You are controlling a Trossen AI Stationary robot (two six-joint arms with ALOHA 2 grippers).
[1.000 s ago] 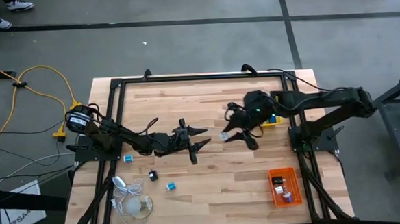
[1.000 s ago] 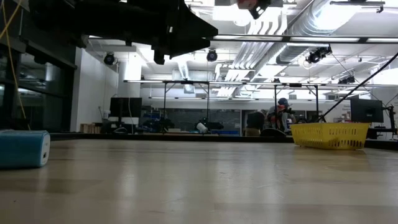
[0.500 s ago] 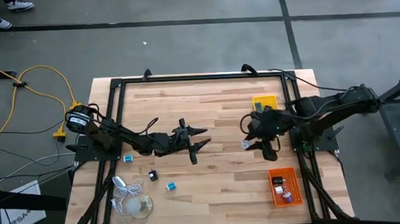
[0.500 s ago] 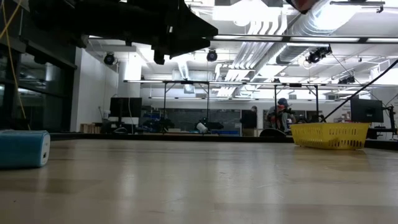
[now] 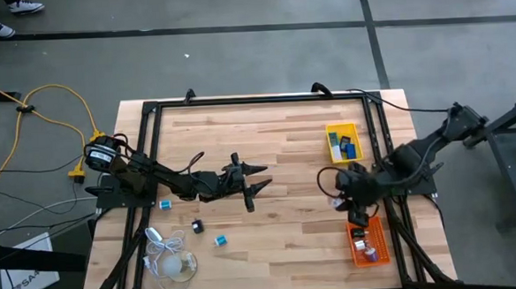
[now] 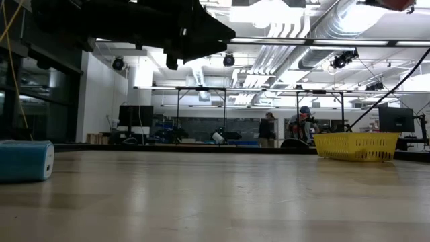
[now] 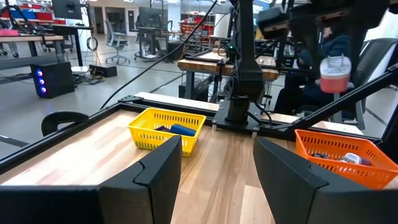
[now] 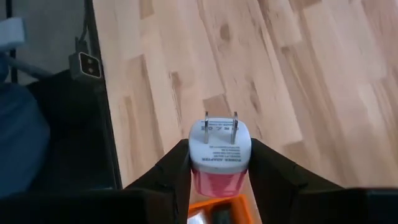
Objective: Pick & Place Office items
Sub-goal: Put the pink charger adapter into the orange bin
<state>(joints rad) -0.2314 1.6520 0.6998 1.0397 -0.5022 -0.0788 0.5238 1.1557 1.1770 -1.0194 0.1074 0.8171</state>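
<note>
Right gripper (image 8: 219, 163): clenched on pink-and-white plug adapter (image 8: 219, 152) (prongs outward), above orange tray (image 5: 369, 240) edge.
Left gripper (image 5: 256, 180): fingers apart, empty, over table (image 5: 280, 223) middle.

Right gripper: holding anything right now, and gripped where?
Yes. The right gripper is shut on a pink-and-white plug adapter, pinched by its sides, prongs pointing away from the fingers, near the orange tray. The left gripper holds nothing.

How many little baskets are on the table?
2. The yellow tray sits at the table's far right, with blue pieces inside. The orange tray sits at the near right, just below the right gripper, which holds a pink-and-white plug.
</note>
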